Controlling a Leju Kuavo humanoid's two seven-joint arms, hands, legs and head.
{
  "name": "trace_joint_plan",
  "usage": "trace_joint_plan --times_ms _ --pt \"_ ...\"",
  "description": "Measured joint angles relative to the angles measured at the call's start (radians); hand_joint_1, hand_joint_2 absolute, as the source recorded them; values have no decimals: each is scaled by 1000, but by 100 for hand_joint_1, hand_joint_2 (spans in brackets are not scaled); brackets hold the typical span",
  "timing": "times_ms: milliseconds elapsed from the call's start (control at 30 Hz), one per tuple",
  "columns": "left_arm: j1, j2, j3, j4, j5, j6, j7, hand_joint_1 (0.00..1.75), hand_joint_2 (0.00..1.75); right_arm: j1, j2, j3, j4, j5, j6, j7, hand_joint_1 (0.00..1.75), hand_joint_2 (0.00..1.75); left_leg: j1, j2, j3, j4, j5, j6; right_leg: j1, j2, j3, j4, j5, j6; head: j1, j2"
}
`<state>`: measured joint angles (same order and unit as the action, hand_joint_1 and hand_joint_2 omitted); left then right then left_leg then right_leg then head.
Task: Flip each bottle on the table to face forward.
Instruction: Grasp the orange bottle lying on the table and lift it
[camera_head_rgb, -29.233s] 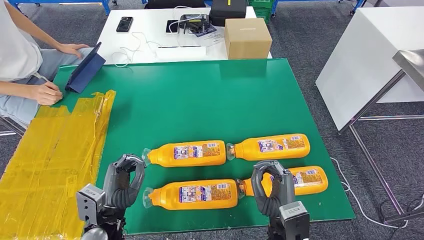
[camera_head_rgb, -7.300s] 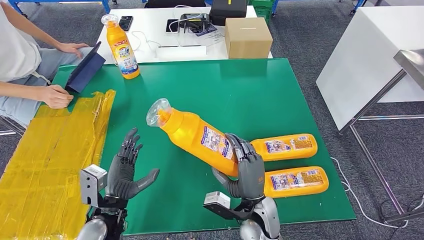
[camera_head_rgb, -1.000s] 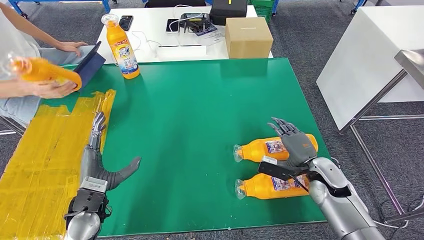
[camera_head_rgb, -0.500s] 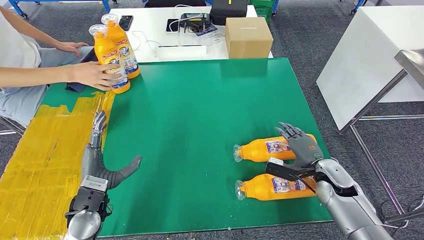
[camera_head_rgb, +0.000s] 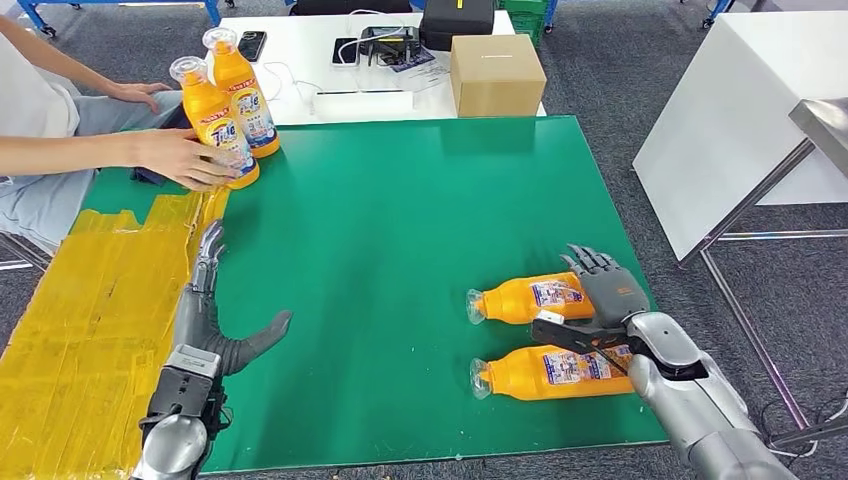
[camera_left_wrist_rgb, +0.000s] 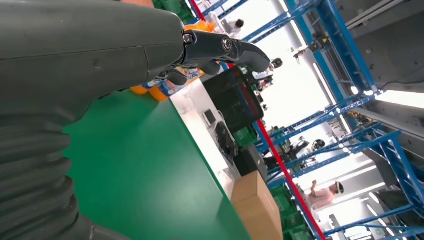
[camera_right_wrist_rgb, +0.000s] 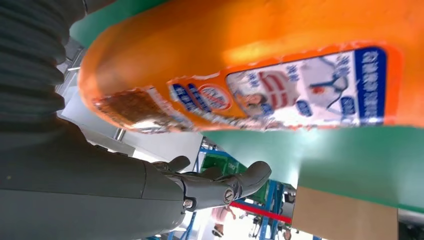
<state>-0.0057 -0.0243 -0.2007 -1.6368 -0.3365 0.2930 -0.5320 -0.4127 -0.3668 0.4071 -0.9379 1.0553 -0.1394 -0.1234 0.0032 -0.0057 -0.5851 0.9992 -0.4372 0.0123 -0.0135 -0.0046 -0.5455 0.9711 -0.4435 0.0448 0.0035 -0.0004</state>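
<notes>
The right hand (camera_head_rgb: 604, 290) hovers with spread fingers, holding nothing, over the base end of the far lying bottle (camera_head_rgb: 530, 298); its long axis runs crosswise, cap leftward. The near lying bottle (camera_head_rgb: 545, 372) lies parallel just below; the left hand (camera_head_rgb: 212, 322) rests flat and empty, well apart.

Four orange plastic bottles: two upright (camera_head_rgb: 212, 125) (camera_head_rgb: 243, 93) at upper left, two lying (camera_head_rgb: 530, 299) (camera_head_rgb: 545, 373) at lower right. One brown cardboard box (camera_head_rgb: 494, 76) up top.

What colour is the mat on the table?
Green, the mat; clearest in the head view.
</notes>
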Motion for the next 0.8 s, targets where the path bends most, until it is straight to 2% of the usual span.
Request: trace_joint_plan --times_ms 633,667,767,800 --pt "-11 -1 -15 10 45 -38 2 0 175 -73 32 35 130 45 -1 20 0 175 0 1 1 0 0 0 0 0 1 0 0 0 0 0" --pt "-12 -1 -16 12 52 -43 2 0 175 -82 35 37 144 53 1 24 12 175 0 1 2 0 0 0 0 0 1 0 0 0 0 0" --pt "-16 -3 -18 18 65 -51 2 0 175 -111 44 45 191 77 9 34 143 175 0 1 3 0 0 0 0 1 2 0 0 0 0 0" --pt "-17 -4 -19 20 67 -52 1 0 175 -120 47 49 208 83 11 37 175 175 0 1 3 0 0 0 0 1 3 0 0 0 0 0"
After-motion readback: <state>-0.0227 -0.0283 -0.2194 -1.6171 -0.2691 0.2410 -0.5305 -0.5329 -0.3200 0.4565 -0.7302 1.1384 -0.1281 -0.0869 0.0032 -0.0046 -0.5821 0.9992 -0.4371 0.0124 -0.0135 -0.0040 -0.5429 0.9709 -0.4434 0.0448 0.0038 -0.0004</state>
